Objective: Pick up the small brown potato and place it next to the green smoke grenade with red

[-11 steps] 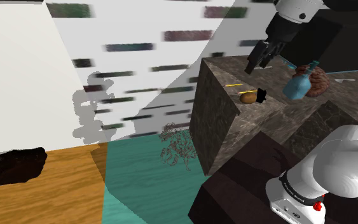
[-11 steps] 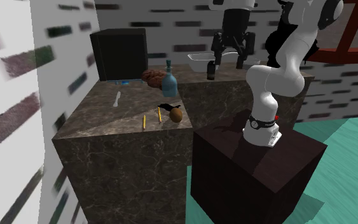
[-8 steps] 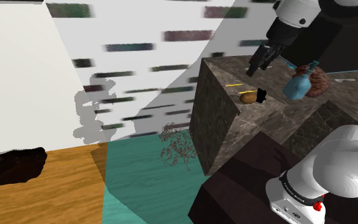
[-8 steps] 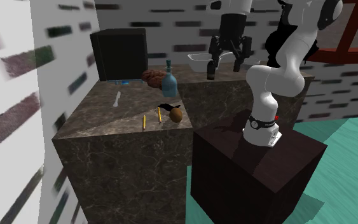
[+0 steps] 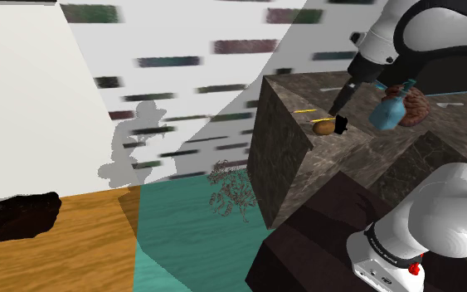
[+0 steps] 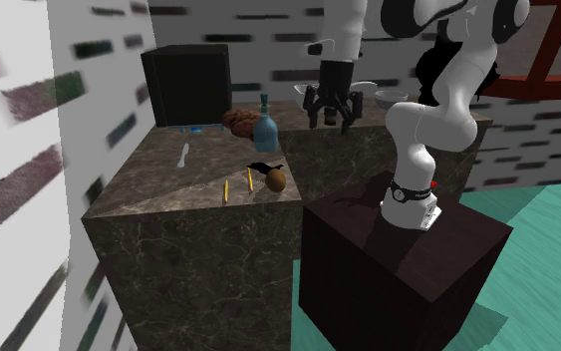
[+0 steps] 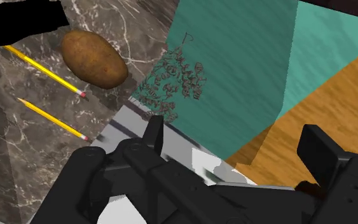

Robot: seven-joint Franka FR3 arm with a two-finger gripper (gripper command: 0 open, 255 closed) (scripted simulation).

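Since 0.7 s ago the hand (image 5: pixel 338 105) has come down and now hangs well above table height, off to the side of the table's edge, near the potato (image 5: pixel 323 128). Its fingers (image 7: pixel 153 135) are spread apart with nothing between them.

The potato is brown, smooth and oval, lying on its side near the table's corner. Its long axis runs roughly parallel to the two yellow pencils (image 7: pixel 44 69) just beside it. A black object (image 5: pixel 340 124) possibly touches one end; its shape is unclear.

The table is dark veined marble. A blue bottle (image 5: pixel 386 111) stands upright farther in.
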